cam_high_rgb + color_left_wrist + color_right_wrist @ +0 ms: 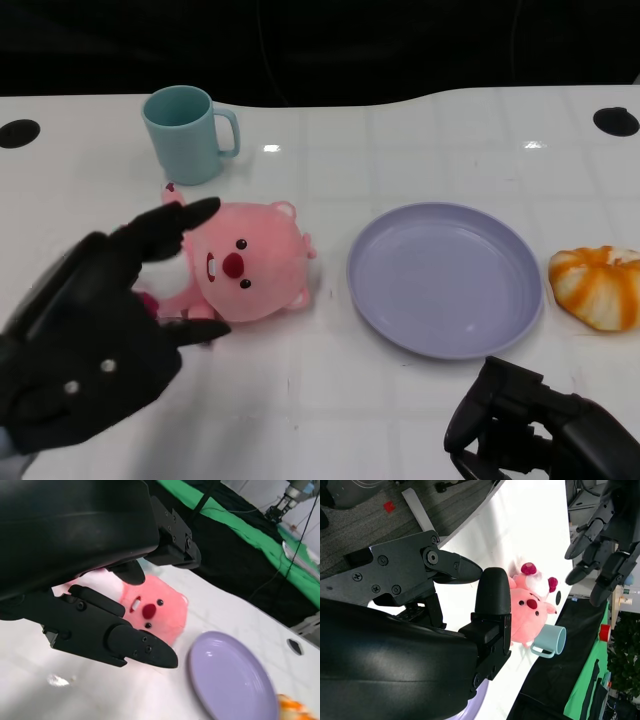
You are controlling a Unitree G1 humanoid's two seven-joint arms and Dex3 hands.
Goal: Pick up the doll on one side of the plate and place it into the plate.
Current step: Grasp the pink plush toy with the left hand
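Observation:
A pink plush doll (250, 262) lies face up on the white table, just left of the lilac plate (445, 280), which holds nothing. My left hand (95, 340) hovers at the doll's left side with its fingers spread, one fingertip (200, 210) over the doll's upper edge and another (205, 330) by its lower edge. The left wrist view shows the doll (155, 607) framed between the spread fingers (135, 647), with the plate (230, 677) beyond. My right hand (535, 420) hovers near the table's front edge, below the plate, holding nothing. In the right wrist view the doll (527, 615) lies far off.
A teal mug (190, 130) stands behind the doll. An orange-and-white striped bun-shaped toy (598, 285) lies right of the plate. Two dark round holes (18, 132) (615, 120) mark the table's back corners. The table's far edge runs along a dark backdrop.

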